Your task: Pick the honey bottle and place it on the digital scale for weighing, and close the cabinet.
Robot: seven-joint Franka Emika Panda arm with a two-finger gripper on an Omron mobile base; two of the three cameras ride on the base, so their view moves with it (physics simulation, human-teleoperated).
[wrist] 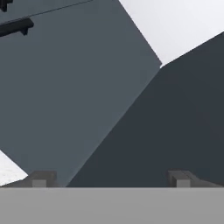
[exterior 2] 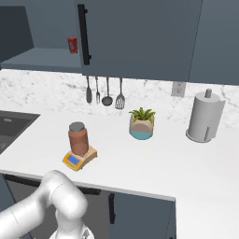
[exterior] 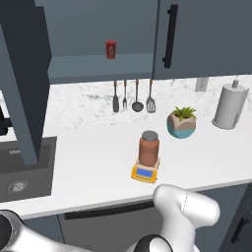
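We find the honey bottle (exterior: pixel 149 147) upright on the digital scale (exterior: pixel 145 171), at centre frame in the left base view and left of centre in the right base view. We judge step 1 done; the step in hand is closing the cabinet (exterior: pixel 103 34).

The gripper (wrist: pixel 109 179) is released and empty — its 2 fingertips (wrist: pixel 41 179) stand far apart at the bottom edge of the hand view, with slate-grey panels and a strip of white counter beyond them. We cannot tell which panels these are.

The open cabinet door (exterior: pixel 24 74) projects toward us at the upper left of the left base view, edge-on. The red can (exterior: pixel 111 49) stands on the shelf at upper centre.

To do this well, we bring the fingers to the door's outer face near its free edge, then push along the hinge arc — steadily, not straight in. We route the arm high and left, well apart from the bottle, so the load on the scale is not disturbed.
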